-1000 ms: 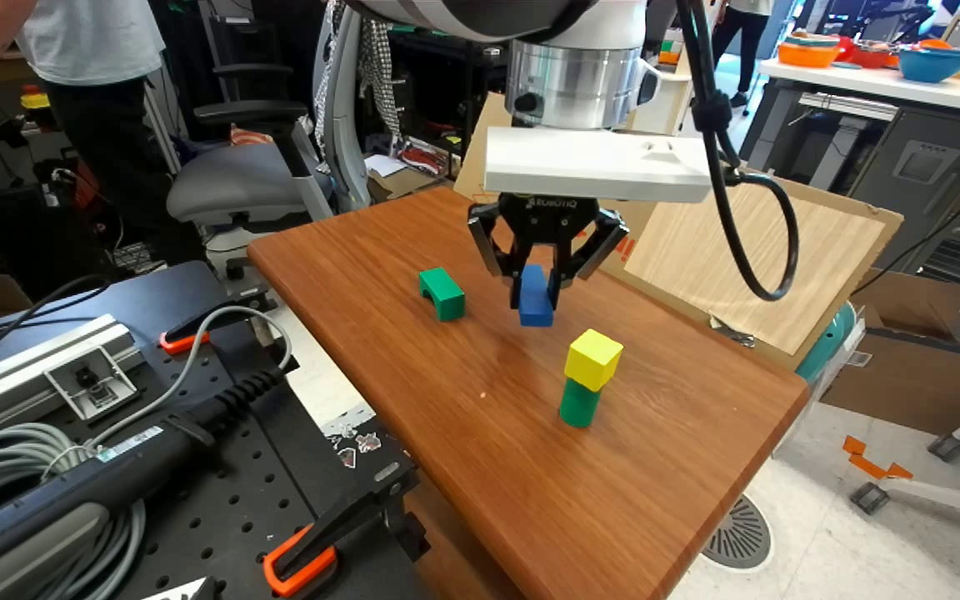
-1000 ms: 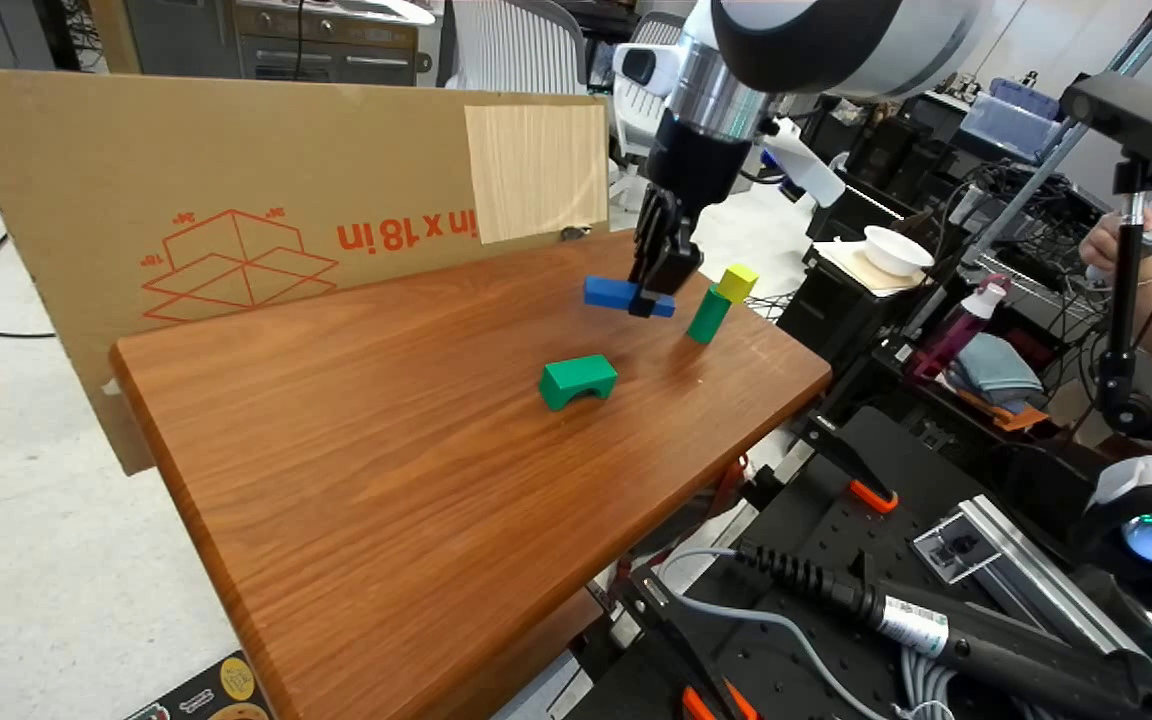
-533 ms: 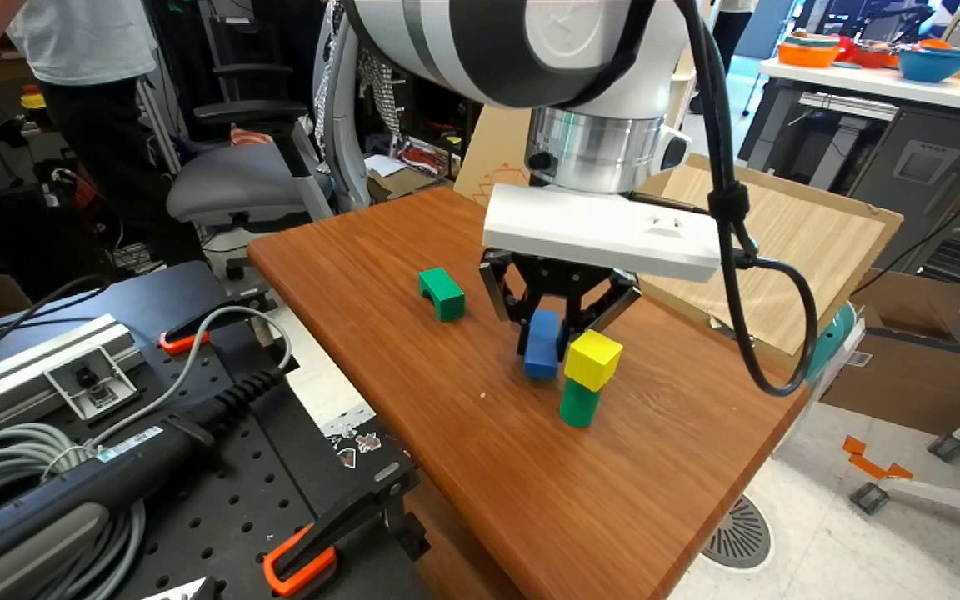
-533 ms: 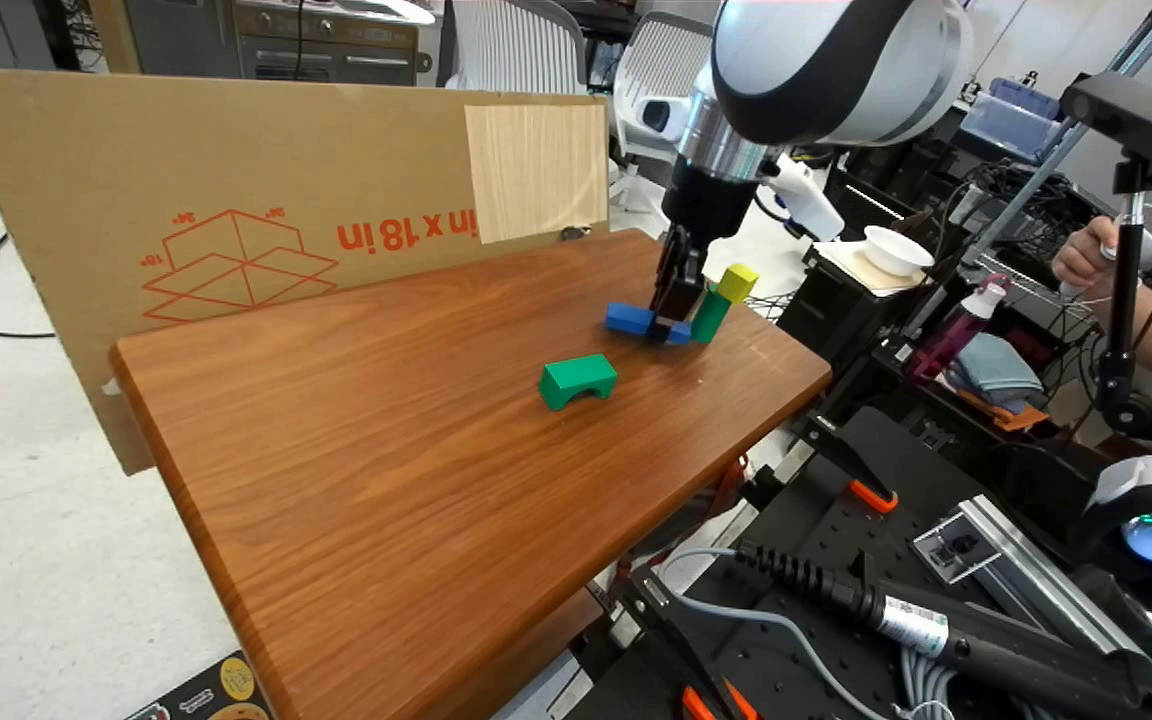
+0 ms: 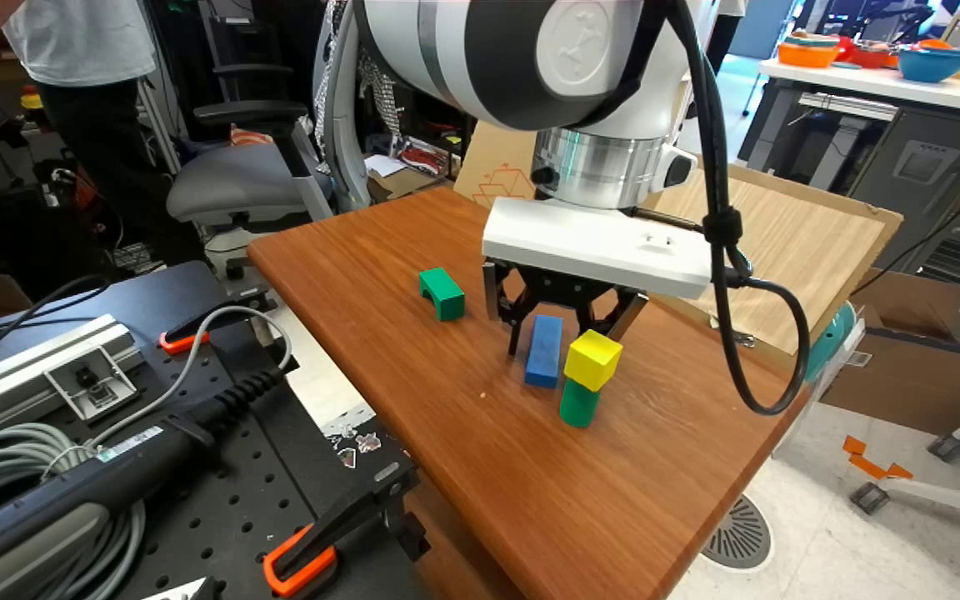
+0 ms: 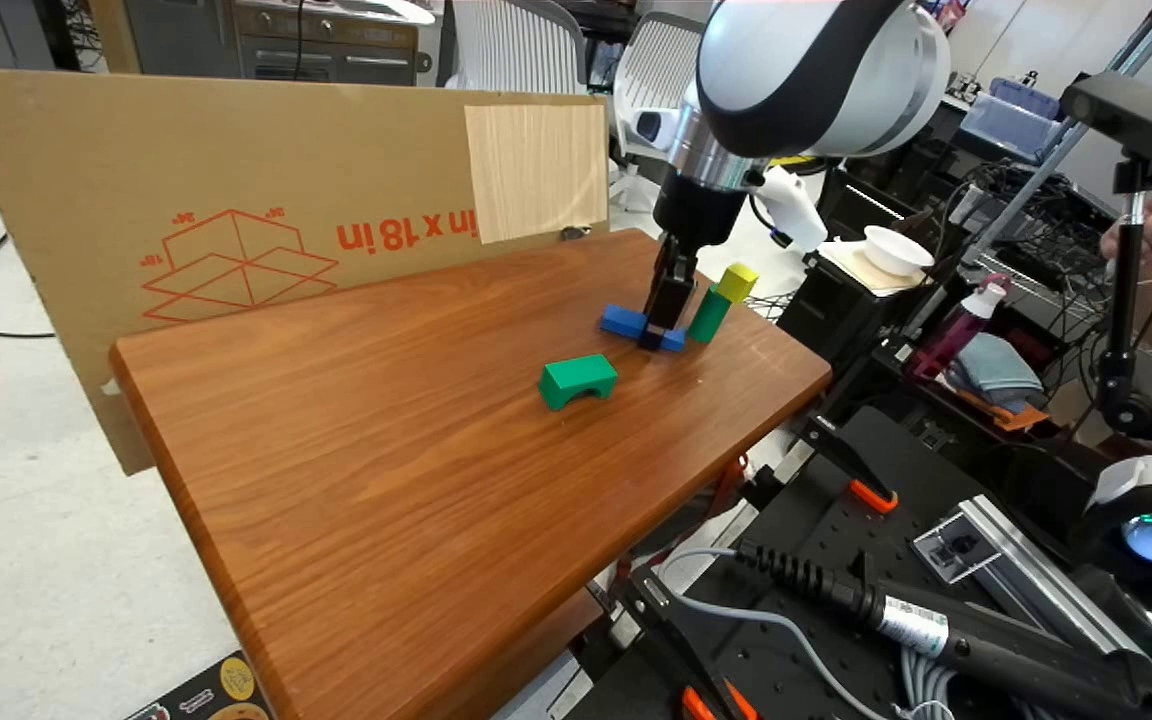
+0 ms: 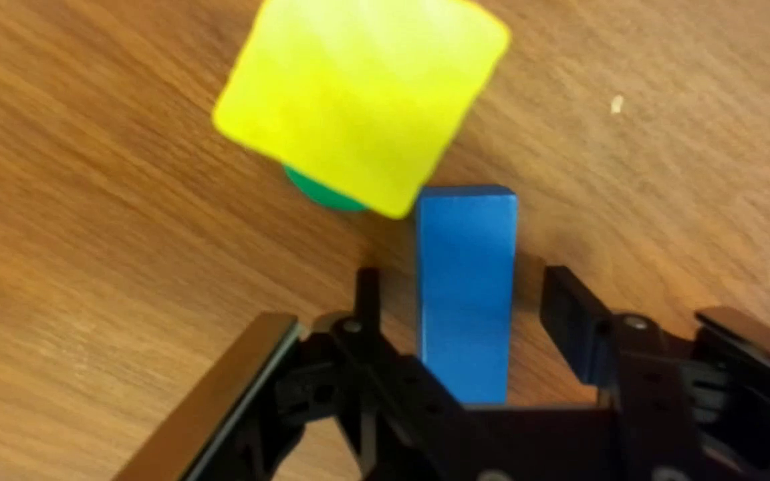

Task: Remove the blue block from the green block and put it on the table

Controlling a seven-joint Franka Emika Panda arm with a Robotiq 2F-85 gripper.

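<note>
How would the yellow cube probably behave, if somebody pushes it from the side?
The yellow cube could slide or tip off, because it overhangs the green cylinder beneath. Its flat faces suggest little rolling afterwards. Straight edges suggest it is stiff.

A lab, with robot arm, perforated black bench, coiled grey cable.

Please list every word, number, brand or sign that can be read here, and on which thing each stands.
"in x 18 in", red, upside down: on the cardboard sheet.
Marks by its red drawing: too small to read.
Label on the black corded device: too small.
Stickers on a dark object: too small.
Wrist view: none.
</note>
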